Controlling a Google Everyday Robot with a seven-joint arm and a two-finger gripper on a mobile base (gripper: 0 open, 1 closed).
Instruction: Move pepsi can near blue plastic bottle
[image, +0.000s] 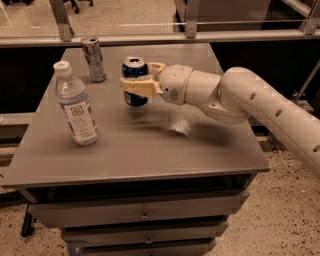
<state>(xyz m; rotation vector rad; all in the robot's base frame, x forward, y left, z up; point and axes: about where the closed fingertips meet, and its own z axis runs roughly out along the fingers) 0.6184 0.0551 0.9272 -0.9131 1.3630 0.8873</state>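
Note:
The pepsi can (135, 71), dark blue with a silver top, is held upright just above the grey table (150, 150), left of the middle at the back. My gripper (137, 80) reaches in from the right on a white arm and is shut on the can, one cream finger in front of it and one behind. The blue plastic bottle (76, 106), clear with a white cap and white-and-blue label, stands upright at the table's left, a short gap left and nearer than the can.
A slim silver-grey can (93, 59) stands at the back left of the table, behind the bottle. Drawers (145, 216) sit under the tabletop. A railing (160, 37) runs behind the table.

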